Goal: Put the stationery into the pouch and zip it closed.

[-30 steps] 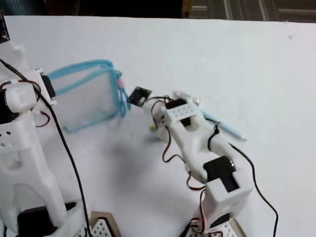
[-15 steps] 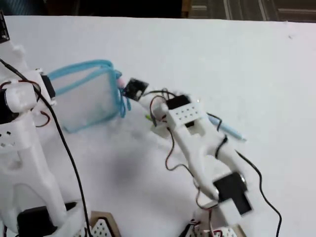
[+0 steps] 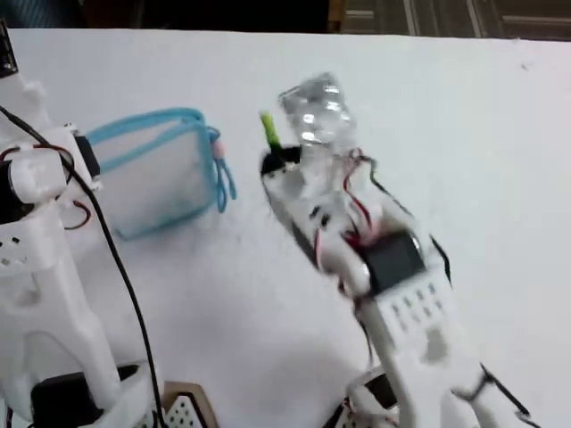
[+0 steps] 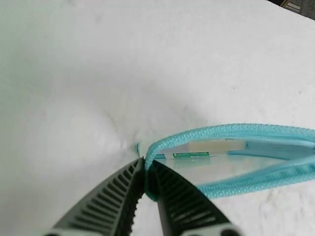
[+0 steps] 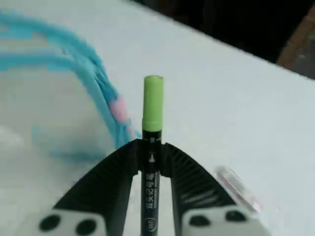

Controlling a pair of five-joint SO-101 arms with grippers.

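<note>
right gripper: a second ago it was down low by the pouch's zip-pull end. Now I'm seeing it swinging up off the table with the arm, load coming along.
right fingers: pressing together on the marker barrel, cap end sticking out in front.
marker: green cap, dark barrel, riding lengthwise in the pinch. I'm reading that as set up for feeding it cap-first. From the high view it's hanging above the table, right of the pouch and apart from it.
left gripper: sitting at the pouch's far end.
left fingers: clamping the teal zip edge at the corner. I'm judging that as anchoring, so the pouch isn't sliding when the marker goes in.
pouch: lying flat with clear walls, zip gaping. Something white-green is showing through the wall, and I can't tell what.
zip pull: pink, sitting at the end nearest the marker, so zipping isn't done yet.
table: white cloth.
next: I'm expecting to bring the cap down into the gap, watching for it snagging the zip edge.
</note>
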